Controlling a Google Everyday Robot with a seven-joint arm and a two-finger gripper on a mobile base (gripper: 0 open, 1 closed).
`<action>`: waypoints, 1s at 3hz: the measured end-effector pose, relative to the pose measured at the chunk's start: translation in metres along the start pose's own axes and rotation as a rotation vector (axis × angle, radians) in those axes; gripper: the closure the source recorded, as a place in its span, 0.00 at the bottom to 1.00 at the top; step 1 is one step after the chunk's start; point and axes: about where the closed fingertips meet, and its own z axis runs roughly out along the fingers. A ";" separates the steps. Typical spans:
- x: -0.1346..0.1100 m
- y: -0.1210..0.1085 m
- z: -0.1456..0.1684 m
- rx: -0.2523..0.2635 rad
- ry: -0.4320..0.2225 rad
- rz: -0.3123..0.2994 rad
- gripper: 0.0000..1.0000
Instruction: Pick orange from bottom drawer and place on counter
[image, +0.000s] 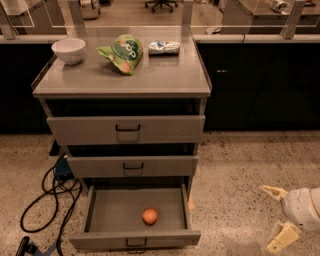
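Closest to me, low on the right, the gripper hangs just above the speckled stone floor. Its two pale fingers are spread well apart, with nothing between them, and they point left toward the cabinet. The round white wrist behind them runs off the right edge.

To its left the bottom drawer is pulled far out, a shallow grey tray with a small black handle on its front. The orange lies alone on the drawer's floor, a little right of the middle and nearer the front wall than the back. It sits at about the same height as the gripper and well apart from it, with the drawer's right wall and a stretch of bare floor between them.

On the floor left of the drawer, black cables loop and tangle, leading to a small blue box by the cabinet's foot.

Above come the middle drawer and the top drawer, each grey with a black handle and a dark gap over it.

On the grey desk that tops the cabinet, a white bowl stands at the back left corner. A crumpled green snack bag lies near the middle, and a small white and blue packet lies just beside it at the back.

Beyond are dark cabinet fronts on both sides, glass partitions on posts, and the base of an office chair.
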 end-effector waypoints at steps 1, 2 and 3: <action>-0.023 -0.042 0.002 0.127 -0.213 0.034 0.00; -0.055 -0.097 0.015 0.185 -0.414 0.098 0.00; -0.056 -0.105 0.015 0.192 -0.447 0.116 0.00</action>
